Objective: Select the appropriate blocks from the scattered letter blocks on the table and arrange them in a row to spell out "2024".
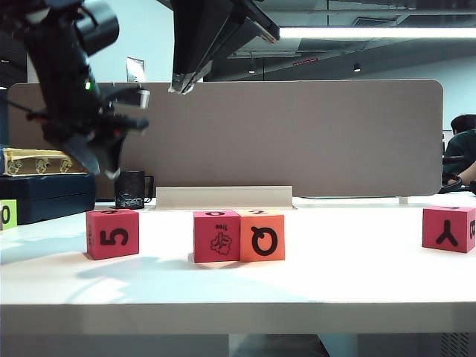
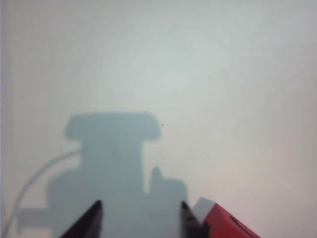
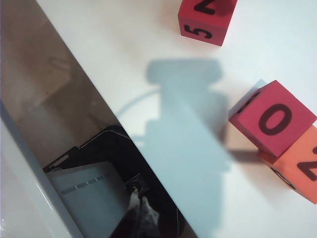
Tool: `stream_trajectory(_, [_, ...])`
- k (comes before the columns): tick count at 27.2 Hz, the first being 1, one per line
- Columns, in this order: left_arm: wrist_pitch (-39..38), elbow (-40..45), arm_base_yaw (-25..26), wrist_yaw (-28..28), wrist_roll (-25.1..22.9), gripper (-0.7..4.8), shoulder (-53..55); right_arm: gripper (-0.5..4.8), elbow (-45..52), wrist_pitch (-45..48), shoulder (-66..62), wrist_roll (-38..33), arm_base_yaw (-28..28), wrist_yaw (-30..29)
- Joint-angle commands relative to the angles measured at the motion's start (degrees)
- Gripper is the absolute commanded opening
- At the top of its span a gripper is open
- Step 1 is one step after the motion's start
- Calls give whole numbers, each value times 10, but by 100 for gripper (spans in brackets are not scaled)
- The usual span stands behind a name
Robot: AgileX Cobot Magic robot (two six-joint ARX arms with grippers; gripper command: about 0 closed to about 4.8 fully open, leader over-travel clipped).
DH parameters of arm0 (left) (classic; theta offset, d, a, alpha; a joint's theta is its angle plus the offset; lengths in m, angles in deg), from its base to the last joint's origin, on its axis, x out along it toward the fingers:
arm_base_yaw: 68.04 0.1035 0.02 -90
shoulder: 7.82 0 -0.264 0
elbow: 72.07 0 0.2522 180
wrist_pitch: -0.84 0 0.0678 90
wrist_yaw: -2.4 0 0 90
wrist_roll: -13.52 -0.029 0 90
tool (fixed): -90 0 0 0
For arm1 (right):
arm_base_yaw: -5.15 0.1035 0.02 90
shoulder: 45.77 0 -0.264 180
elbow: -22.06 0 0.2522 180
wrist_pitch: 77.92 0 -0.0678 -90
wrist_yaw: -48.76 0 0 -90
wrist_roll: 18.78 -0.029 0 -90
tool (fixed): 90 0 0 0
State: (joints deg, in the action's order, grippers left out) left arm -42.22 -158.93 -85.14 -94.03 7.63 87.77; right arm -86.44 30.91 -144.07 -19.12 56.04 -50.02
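Surface (image 1: 357,286): a large flat white desk top with a thick front edge, backed by a grey-brown divider panel (image 1: 297,137).
Lime-green block (image 1: 7,214): seen at the far left edge of the exterior view, marked 0, beside a dark blue box (image 1: 52,195).
Left gripper (image 1: 100,160): held in the air above the left part of the surface, over the 5 block and clear of it. In the left wrist view its two dark fingertips (image 2: 89,223) are seen apart with bare surface between them; nothing is held.
Pink-red foam cube marked 5 (image 1: 112,233): set on the left of the surface, well apart from the middle pair. A red corner of a cube is seen just beside one fingertip in the left wrist view.
Pink-red foam cube with a tree drawing (image 1: 216,236): placed near the middle, a 0 shown on its top face in the right wrist view, its side touching the orange cube.
Orange foam cube marked Q (image 1: 262,236): set directly right of the tree cube, a 2 on its top face.
Black mug (image 1: 132,189): stood behind, near the divider.
Pink-red foam cube marked Y (image 1: 448,229): set alone at the far right.
Right gripper (image 1: 184,85): raised high above the middle pair; its fingertips are shown at the bottom of the right wrist view, and it is closed with nothing seen in it.
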Motion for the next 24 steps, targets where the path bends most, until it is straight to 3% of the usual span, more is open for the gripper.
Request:
stream_trajectory(1, [-70, -30, 0, 31, 81, 209, -6, -5, -2, 7, 4, 5, 1, -3])
stream_trajectory(7, [-96, -27, 0, 107, 164, 235, -4, -5, -2, 7, 4, 11, 1, -3])
stream_trajectory(12, [-131, -26, 0, 97, 203, 374, -4, -5, -2, 7, 4, 27, 1, -6])
stream_trajectory(13, [-145, -26, 0, 92, 225, 431, -4, -5, -2, 7, 4, 36, 1, -6])
stream_trajectory(15, [-148, -20, 0, 93, 256, 479, -4, -5, -2, 8, 4, 40, 1, -6])
stream_trajectory(22, [-63, 40, -41, 114, 412, 479, -4, -5, -2, 16, 4, 64, 1, -32])
stream_trajectory(24, [-37, 52, -54, 92, 421, 479, -4, -5, -2, 15, 4, 64, 1, -32])
